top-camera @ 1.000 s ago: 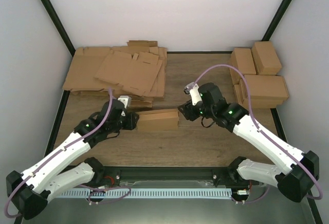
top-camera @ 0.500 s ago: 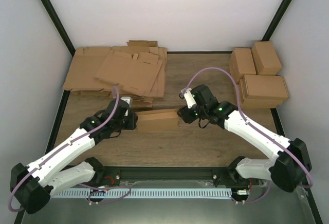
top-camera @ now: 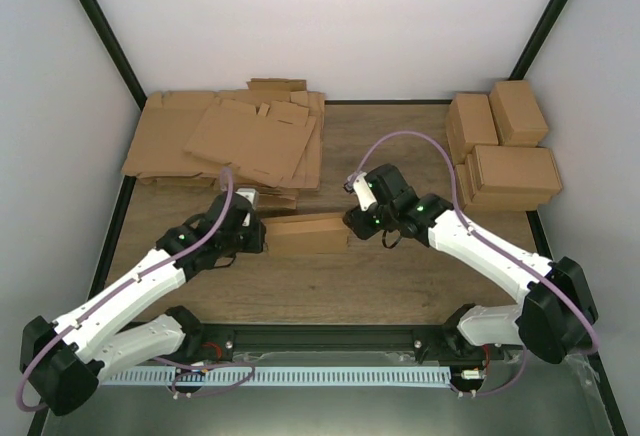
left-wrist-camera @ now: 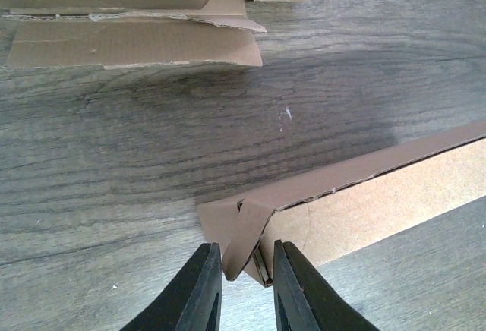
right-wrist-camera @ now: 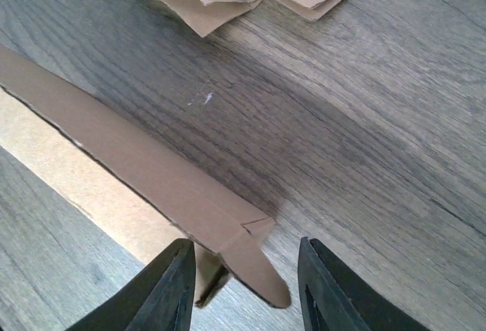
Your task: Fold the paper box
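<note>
A grey-brown wood-grain surface between white walls carries the plain brown cardboard paper box at its middle, lying between the two arms. The left pincer straddles the box's left corner flap, narrowed close about it — whether it truly pinches, I cannot tell. The right pincer stands open astride the right-end flap. Each wrist view cuts off the box's far end.

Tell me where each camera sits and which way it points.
Top external: above and behind the bases, looking down on the table; both arms show.
Left wrist: on the left arm, looking along its fingers at the paper box corner.
Right wrist: on the right arm, its fingers straddling the paper box's other end.
Shared: both wrist views show the paper box and cardboard stack.
</note>
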Motion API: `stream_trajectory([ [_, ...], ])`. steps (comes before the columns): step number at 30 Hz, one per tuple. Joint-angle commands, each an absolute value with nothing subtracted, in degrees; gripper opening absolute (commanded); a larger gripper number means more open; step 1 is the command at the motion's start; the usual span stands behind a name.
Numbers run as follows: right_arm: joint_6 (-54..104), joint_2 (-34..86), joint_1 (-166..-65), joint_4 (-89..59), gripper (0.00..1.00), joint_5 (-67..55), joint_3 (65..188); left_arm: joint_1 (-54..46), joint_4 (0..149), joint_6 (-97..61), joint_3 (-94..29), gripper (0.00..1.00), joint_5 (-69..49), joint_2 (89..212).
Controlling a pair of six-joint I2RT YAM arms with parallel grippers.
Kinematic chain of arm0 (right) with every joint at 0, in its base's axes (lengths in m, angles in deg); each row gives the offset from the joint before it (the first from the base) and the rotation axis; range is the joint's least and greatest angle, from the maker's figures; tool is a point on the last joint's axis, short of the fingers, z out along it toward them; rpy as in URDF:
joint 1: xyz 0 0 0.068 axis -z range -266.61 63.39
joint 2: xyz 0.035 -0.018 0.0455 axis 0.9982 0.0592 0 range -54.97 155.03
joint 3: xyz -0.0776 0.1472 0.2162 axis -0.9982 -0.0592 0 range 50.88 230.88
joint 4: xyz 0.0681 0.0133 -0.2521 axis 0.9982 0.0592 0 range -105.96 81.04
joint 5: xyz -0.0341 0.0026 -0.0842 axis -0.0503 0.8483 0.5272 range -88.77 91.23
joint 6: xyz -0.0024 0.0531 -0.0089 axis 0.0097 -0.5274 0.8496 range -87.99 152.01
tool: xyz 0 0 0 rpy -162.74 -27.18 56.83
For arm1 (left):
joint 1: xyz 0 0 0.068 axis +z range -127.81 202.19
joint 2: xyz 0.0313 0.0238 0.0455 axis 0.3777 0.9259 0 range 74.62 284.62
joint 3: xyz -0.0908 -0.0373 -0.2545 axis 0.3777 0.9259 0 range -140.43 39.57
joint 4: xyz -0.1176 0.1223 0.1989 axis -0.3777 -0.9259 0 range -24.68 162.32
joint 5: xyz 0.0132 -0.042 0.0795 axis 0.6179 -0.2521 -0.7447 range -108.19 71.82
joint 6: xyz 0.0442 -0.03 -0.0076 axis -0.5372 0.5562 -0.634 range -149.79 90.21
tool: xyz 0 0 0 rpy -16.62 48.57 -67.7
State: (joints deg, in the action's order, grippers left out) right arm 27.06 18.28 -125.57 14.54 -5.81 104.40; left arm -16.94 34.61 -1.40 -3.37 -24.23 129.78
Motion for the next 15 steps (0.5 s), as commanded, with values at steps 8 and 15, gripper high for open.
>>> stream_trajectory([
  [8, 28.19, 20.63, -125.41, 19.66, 0.46, -9.47, 110.54, -16.74, 34.48, -2.90, -6.13, 0.37, -22.61, 129.82],
  [15, 28.38, 19.16, -125.40, 19.71, 0.54, -5.10, 110.51, -16.74, 32.38, -2.53, -7.40, 0.60, -26.01, 129.09],
])
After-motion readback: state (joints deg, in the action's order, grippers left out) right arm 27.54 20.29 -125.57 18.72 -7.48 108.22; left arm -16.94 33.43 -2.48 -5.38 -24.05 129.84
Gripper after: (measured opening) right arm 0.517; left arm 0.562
